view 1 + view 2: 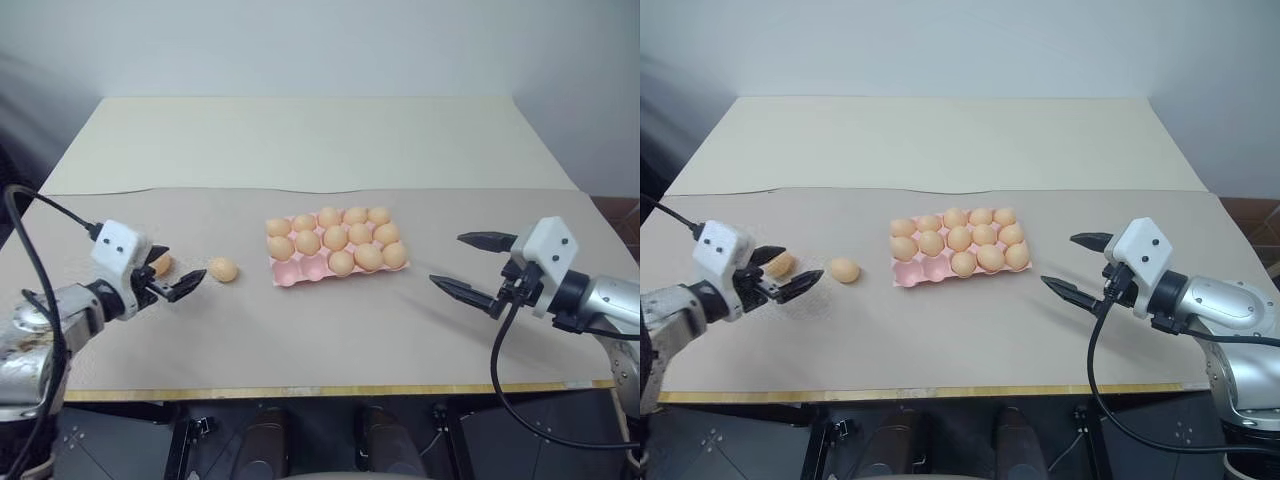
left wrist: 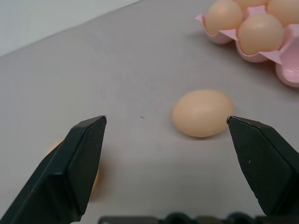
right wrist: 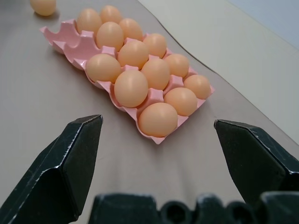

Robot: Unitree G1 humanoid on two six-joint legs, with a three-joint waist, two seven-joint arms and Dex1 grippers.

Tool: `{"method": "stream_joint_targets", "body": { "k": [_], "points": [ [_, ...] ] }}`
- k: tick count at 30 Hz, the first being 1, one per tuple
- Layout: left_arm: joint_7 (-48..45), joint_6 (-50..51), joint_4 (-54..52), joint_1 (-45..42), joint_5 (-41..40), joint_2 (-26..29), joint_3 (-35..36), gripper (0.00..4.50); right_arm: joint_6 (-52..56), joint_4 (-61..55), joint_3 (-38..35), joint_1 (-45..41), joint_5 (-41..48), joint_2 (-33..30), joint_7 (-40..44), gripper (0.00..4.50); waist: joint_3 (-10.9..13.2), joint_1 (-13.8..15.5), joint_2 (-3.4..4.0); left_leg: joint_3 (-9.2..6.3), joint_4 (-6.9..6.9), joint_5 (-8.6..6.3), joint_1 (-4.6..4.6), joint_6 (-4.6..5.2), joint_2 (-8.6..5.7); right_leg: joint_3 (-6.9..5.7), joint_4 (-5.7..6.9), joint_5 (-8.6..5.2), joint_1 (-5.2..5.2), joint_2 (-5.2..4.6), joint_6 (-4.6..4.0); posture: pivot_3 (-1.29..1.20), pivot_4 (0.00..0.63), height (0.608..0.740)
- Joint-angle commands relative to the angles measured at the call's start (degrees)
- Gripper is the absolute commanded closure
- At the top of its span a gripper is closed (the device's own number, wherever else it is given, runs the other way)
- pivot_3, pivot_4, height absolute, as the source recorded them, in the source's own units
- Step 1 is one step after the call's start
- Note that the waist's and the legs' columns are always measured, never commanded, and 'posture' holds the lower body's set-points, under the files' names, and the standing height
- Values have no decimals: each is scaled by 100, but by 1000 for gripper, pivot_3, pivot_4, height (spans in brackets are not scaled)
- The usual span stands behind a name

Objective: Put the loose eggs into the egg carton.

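Note:
The pink egg carton (image 1: 289,272) lies mid-table with several light orange eggs in its cups; two cups at its near left corner are bare. One loose egg (image 1: 222,269) rests on the mat left of the carton. A second loose egg (image 1: 161,265) lies further left, partly hidden behind my left gripper (image 1: 186,262). That gripper is open and low over the mat, and the nearer egg (image 2: 202,113) sits just ahead of its fingertips. My right gripper (image 1: 446,258) hangs open and empty right of the carton (image 3: 70,44), pointing at it.
A tan mat (image 1: 330,340) covers the near half of the table, and bare cream tabletop (image 1: 300,140) lies behind it. The table's front edge (image 1: 330,391) runs just below both grippers. A black cable (image 1: 500,370) loops under the right wrist.

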Motion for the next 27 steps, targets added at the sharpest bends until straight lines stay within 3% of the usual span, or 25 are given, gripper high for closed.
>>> {"method": "stream_joint_targets", "body": {
  "k": [1,7,20,24,27],
  "points": [
    [294,541,-411,-178,-185,-194,-186,0,-105,-214,-158,-9,140,-71,-29,44,0,0,-1,0,0,0,-1,0,0,0,0,8,0,0,-13,0,150,740],
    [753,921,-439,-534,-98,-680,-546,0,-49,-390,-209,59,216,-57,-95,44,0,-2,-3,-2,3,1,4,0,0,0,7,5,1,4,-8,0,150,740],
    [1035,926,-117,-971,176,-945,-938,0,-73,-473,-325,226,324,-127,-201,44,-1,2,-5,-4,6,1,4,0,-3,1,7,5,3,4,-8,0,150,740],
    [634,636,-345,-796,32,-705,-609,0,-66,-537,-377,310,360,-141,-221,44,-1,-22,-5,-4,5,1,3,0,-3,2,6,6,2,3,-10,0,150,740],
    [186,356,-544,-440,-236,-442,101,0,-61,-598,-394,390,382,-116,-233,44,0,-59,-5,-4,3,1,2,-1,1,2,7,7,-2,6,-14,0,150,740]
  ]
}}
